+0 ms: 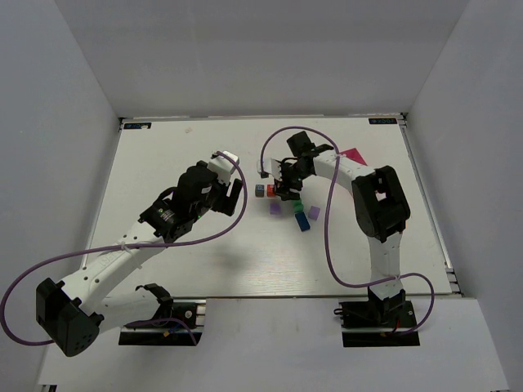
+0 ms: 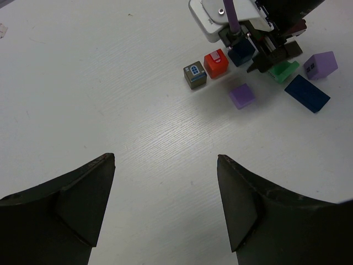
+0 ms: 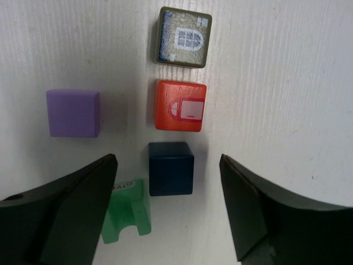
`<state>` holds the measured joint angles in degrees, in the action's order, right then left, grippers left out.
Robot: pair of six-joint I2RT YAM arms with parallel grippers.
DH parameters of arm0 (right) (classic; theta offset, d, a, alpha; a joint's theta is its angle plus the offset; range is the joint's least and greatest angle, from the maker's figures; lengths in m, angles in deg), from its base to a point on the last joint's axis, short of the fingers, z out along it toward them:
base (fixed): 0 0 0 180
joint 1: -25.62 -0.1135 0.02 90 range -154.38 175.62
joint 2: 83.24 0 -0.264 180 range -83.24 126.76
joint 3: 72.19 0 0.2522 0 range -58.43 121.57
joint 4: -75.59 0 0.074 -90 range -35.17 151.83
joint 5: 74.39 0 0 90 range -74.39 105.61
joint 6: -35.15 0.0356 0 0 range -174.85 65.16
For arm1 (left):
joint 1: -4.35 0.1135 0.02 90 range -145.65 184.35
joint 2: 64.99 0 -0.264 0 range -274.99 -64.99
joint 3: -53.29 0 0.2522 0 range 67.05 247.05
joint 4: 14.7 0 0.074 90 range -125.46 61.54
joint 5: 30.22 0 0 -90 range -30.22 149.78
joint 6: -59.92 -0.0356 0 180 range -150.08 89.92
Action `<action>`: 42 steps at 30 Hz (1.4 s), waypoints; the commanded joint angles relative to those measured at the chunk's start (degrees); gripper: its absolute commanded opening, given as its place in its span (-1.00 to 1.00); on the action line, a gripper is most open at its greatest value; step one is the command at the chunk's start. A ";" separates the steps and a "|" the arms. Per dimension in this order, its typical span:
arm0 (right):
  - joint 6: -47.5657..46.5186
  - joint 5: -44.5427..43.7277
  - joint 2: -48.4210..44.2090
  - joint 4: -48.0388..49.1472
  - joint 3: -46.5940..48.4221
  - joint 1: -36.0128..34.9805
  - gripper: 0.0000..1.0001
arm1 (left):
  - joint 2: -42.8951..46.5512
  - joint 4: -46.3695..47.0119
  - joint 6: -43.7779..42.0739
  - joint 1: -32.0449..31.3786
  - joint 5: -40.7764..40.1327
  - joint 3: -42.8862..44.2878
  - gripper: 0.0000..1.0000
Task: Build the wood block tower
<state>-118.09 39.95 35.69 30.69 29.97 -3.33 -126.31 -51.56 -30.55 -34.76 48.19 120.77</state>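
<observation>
R gripper was released: jaws stood wide, one each side of the dark blue cube, w/ bare table showing in the gap on both sides, so nothing was grasped. That cube sat flat on the table. Just beyond it in the same line came the red cube w/ a door painted on top, then the olive cube w/ a window pic. The three made a row w/ small gaps btwn them, none stacked.

Beside the blue cube, partly hidden by one finger, lay the green arch block, notch showing. A plain purple cube stood apart on that same side, level w/ the red one.

Further out, in the left wrist view, a long dark blue block and a second purple cube w/ dark marks on one face sat near each other, past the green piece. All blocks lay in a single layer around mid-table. The pink box lay behind the R arm, toward the far right.

L gripper was also released, jaws wide over bare table w/ nothing btwn them, well short of the blocks.
</observation>
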 commanded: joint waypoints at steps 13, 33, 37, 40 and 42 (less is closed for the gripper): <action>0.93 0.97 -6.95 1.34 -1.74 0.74 0.81 | 0.41 0.50 0.03 0.27 -0.80 -0.19 0.70; 40.65 -5.35 -17.69 -1.56 -7.36 0.39 -0.61 | 2.61 0.50 0.03 0.27 -0.79 -0.72 0.70; 45.65 -9.47 -16.10 -1.38 -7.45 0.30 -0.67 | 2.61 0.50 0.03 0.27 -1.32 -0.72 0.70; 46.98 -10.97 -15.31 -1.38 -7.98 0.39 -0.36 | 2.61 0.50 0.03 0.27 -1.32 -0.72 0.70; 48.21 -11.33 -14.70 -1.47 -8.33 0.56 -0.17 | 2.61 0.50 0.03 0.27 -1.32 -0.72 0.70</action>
<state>-74.02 30.29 20.42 29.89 21.88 -2.74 -125.35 -51.56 -30.55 -34.76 47.90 120.20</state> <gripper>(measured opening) 0.396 0.847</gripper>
